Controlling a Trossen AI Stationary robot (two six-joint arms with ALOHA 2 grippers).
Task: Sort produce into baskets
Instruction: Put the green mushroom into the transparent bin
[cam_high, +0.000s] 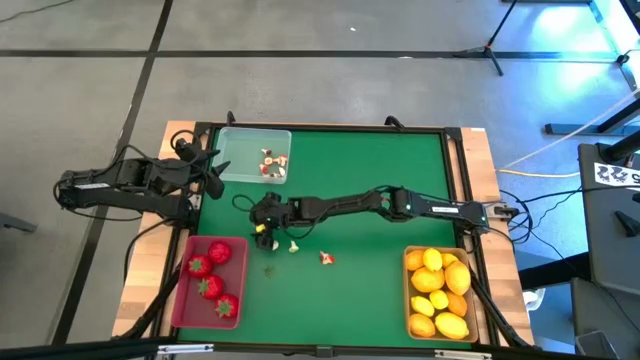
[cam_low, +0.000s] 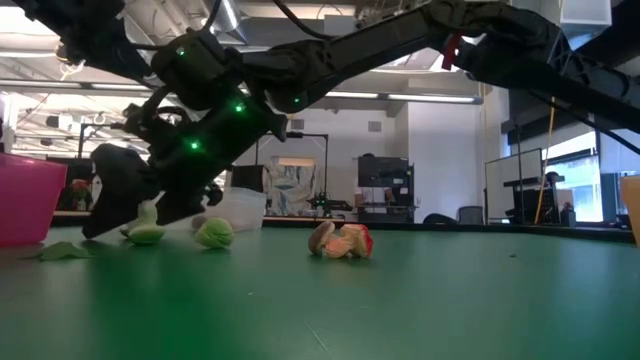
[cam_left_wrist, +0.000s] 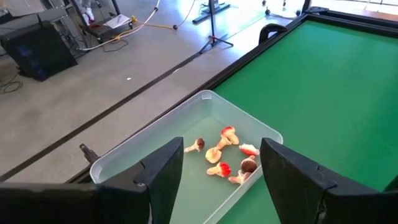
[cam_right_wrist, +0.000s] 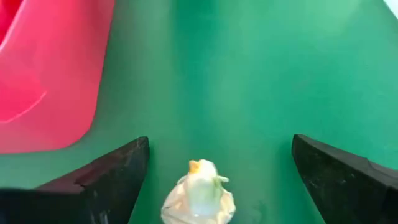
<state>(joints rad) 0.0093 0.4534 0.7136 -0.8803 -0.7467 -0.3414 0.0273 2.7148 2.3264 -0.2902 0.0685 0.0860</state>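
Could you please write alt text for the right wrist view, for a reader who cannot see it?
The open right gripper hangs low over the green table, with a small pale toy piece lying between its two dark fingers. A corner of the red basket shows to one side.

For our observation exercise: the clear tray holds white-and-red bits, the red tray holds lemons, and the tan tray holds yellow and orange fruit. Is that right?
Not quite. The red tray holds strawberries, not lemons, as the high view shows. The clear tray does hold white-and-red bits, and the tan tray holds yellow and orange fruit.

R gripper (cam_low: 150, 215) low over pale-green bit (cam_low: 146, 234), contact unclear; red-white bit (cam_low: 342, 241) apart.
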